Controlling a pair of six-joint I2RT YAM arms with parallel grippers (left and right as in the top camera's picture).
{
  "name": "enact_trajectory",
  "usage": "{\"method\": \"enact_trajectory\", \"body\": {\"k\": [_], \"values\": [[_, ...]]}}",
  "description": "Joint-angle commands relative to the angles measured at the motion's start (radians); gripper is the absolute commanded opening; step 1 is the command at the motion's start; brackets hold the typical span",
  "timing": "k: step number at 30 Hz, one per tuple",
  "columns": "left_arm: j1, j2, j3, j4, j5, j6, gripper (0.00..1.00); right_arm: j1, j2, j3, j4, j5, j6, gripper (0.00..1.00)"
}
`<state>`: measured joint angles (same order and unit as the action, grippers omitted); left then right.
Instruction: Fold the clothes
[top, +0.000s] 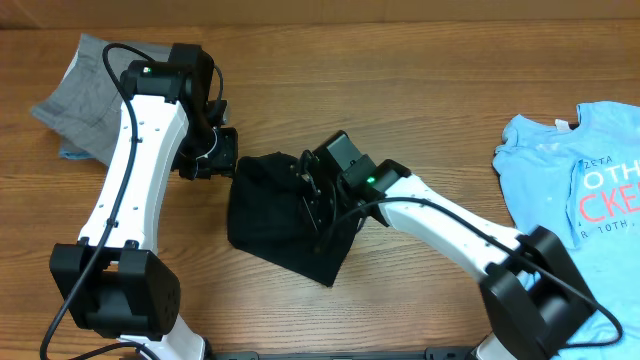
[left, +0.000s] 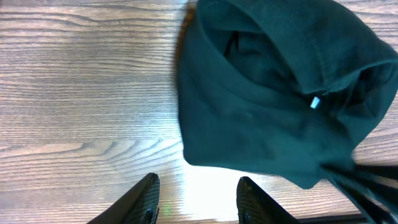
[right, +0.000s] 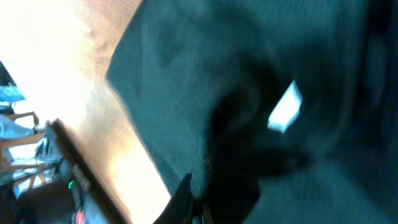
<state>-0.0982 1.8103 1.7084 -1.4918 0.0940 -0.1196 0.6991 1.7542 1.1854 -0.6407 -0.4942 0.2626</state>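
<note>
While right pincer (right: 194, 205) clenches black T-shirt (left: 249, 112) (label showing), left pincer (left: 198, 184) released nearby.

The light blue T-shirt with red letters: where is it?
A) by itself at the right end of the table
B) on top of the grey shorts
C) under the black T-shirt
A: the light blue T-shirt lies spread at the right end of the table, apart from the black T-shirt in the middle and the grey shorts at the left.
</note>
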Motion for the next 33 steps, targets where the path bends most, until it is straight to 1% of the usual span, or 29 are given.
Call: {"method": "enact_trajectory", "body": {"k": [1, 6, 9, 12, 15, 18, 19, 21, 23, 24, 25, 26, 28, 30, 33], "values": [[0.001, -0.007, 0.024, 0.007, 0.008, 0.031, 0.45, -0.006, -0.102, 0.013, -0.098, -0.01, -0.005, 0.04], [0.001, -0.007, 0.024, 0.015, 0.008, 0.031, 0.46, -0.005, -0.108, 0.013, -0.29, 0.052, -0.005, 0.04], [0.001, -0.007, 0.024, 0.024, 0.007, 0.031, 0.48, -0.004, -0.108, 0.013, -0.349, 0.064, -0.004, 0.06], [0.001, -0.007, 0.024, 0.027, 0.008, 0.031, 0.48, -0.005, -0.108, 0.012, -0.392, 0.115, 0.004, 0.07], [0.001, -0.007, 0.024, 0.026, 0.008, 0.031, 0.49, -0.005, -0.108, 0.012, -0.441, 0.214, 0.036, 0.08], [0.001, -0.007, 0.024, 0.026, 0.008, 0.031, 0.49, -0.005, -0.108, 0.012, -0.491, 0.365, 0.114, 0.14], [0.001, -0.007, 0.024, 0.026, 0.008, 0.031, 0.49, -0.005, -0.108, 0.012, -0.499, 0.391, 0.137, 0.15], [0.001, -0.007, 0.024, 0.026, 0.007, 0.031, 0.49, -0.005, -0.108, 0.011, -0.498, 0.393, 0.138, 0.17], [0.001, -0.007, 0.024, 0.027, 0.008, 0.031, 0.49, -0.005, -0.108, 0.007, -0.495, 0.393, 0.138, 0.17], [0.001, -0.007, 0.024, 0.027, 0.008, 0.031, 0.49, -0.005, -0.108, 0.001, -0.49, 0.393, 0.139, 0.13], [0.001, -0.007, 0.024, 0.026, 0.008, 0.031, 0.49, -0.005, -0.108, -0.008, -0.485, 0.396, 0.154, 0.09], [0.001, -0.007, 0.024, 0.026, 0.01, 0.031, 0.49, -0.005, -0.108, -0.019, -0.483, 0.408, 0.185, 0.09], [0.001, -0.007, 0.024, 0.026, 0.01, 0.031, 0.49, -0.005, -0.108, -0.069, -0.479, 0.468, 0.338, 0.08], [0.001, -0.007, 0.024, 0.026, 0.011, 0.031, 0.52, -0.005, -0.108, -0.115, -0.452, 0.474, 0.413, 0.08], [0.001, -0.007, 0.024, 0.028, 0.011, 0.031, 0.52, -0.005, -0.108, -0.165, -0.427, 0.47, 0.459, 0.11]]}}
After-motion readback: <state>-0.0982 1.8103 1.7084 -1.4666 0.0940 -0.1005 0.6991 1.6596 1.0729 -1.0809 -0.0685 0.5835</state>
